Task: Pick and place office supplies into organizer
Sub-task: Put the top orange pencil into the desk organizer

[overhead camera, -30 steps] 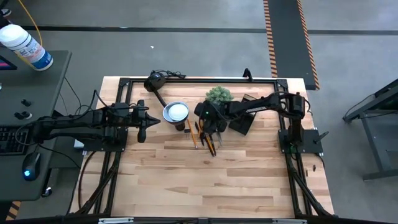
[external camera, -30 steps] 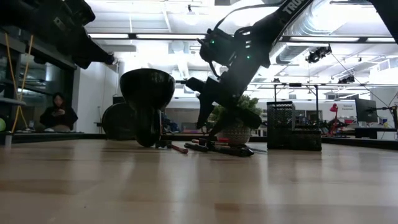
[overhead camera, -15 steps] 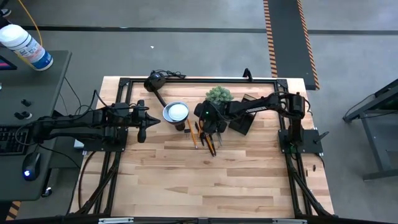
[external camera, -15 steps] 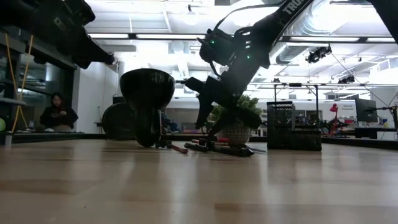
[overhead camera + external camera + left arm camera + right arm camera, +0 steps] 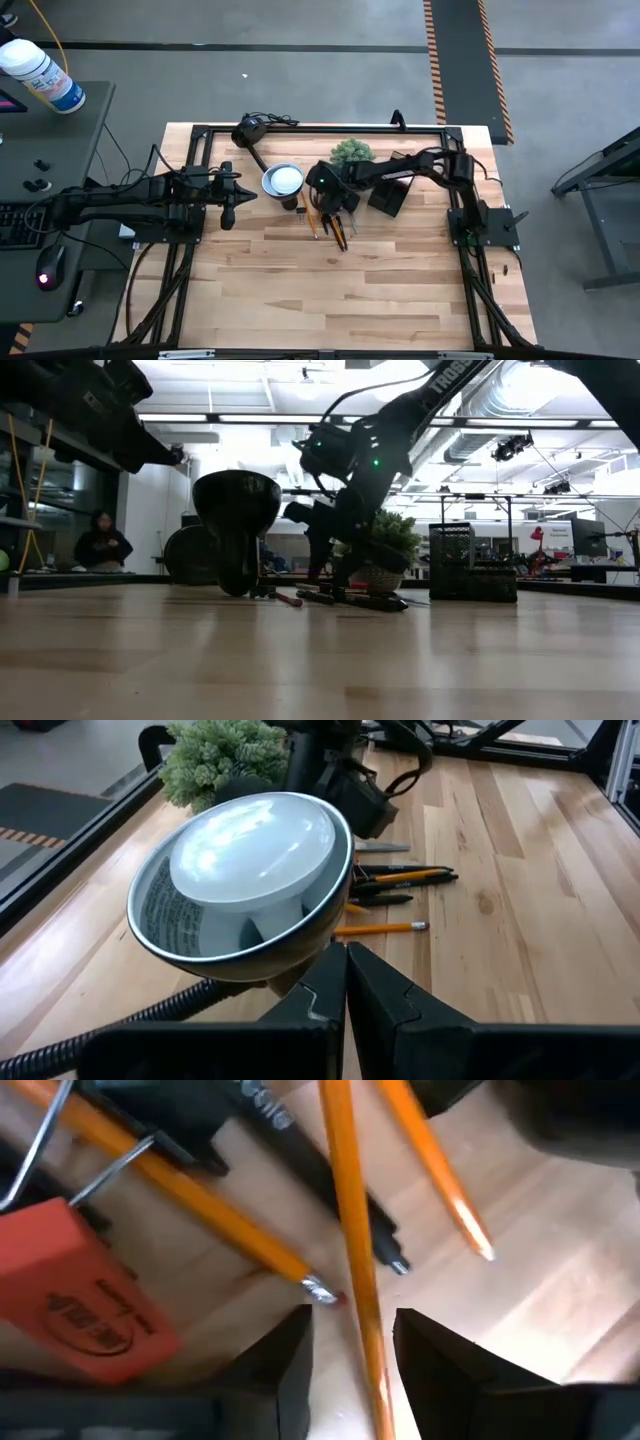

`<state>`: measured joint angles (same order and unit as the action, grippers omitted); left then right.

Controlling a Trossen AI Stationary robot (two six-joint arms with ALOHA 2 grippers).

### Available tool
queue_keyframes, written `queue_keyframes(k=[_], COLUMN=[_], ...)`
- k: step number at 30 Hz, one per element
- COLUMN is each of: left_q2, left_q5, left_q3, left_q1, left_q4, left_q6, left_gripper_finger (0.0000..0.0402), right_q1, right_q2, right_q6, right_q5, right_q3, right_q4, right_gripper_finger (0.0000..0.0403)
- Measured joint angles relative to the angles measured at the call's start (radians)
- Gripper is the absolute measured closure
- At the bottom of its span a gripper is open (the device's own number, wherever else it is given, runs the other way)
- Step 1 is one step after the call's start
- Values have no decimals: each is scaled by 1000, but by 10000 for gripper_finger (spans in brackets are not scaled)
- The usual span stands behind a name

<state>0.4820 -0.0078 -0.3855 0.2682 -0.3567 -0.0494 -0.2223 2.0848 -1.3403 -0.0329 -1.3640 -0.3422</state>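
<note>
Wood planks of the table (image 5: 300, 290) carry a loose cluster of pencils and pens (image 5: 330, 222) near the middle, between the desk lamp (image 5: 282, 181) and the organizer (image 5: 388, 196), with the plant (image 5: 351, 152) just behind. From my seat, the right gripper (image 5: 350, 1348) is down over that cluster, well nearer to it than the other arm, fingers (image 5: 285, 1365) apart with one orange pencil (image 5: 348, 1220) running straight through the gap. What matters for the close is that the pencil's long axis lies along the gap, lengthwise between the pads, not across them, so I judge a squeeze should catch it on its sides. A second orange pencil (image 5: 200, 1210), a dark pen (image 5: 330, 1190) and an orange eraser (image 5: 85, 1315) lie just beside, close enough to get dragged. My left gripper (image 5: 345, 982) waits by the lamp head, fingers pressed together on nothing.
</note>
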Motion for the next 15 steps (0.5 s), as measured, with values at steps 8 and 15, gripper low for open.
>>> queue_keyframes(k=[8,15], left_q2=[0,0], left_q5=[0,0], left_q3=[0,0], left_q1=[0,0], left_q4=[0,-1], left_q6=[0,0], left_gripper_finger=[401,401], right_q1=[-3,-3], right_q2=[55,67], right_q6=[-2,-3], right_q5=[28,26], right_q3=[-38,-48], right_q4=[-52,-73], right_gripper_finger=[334,391])
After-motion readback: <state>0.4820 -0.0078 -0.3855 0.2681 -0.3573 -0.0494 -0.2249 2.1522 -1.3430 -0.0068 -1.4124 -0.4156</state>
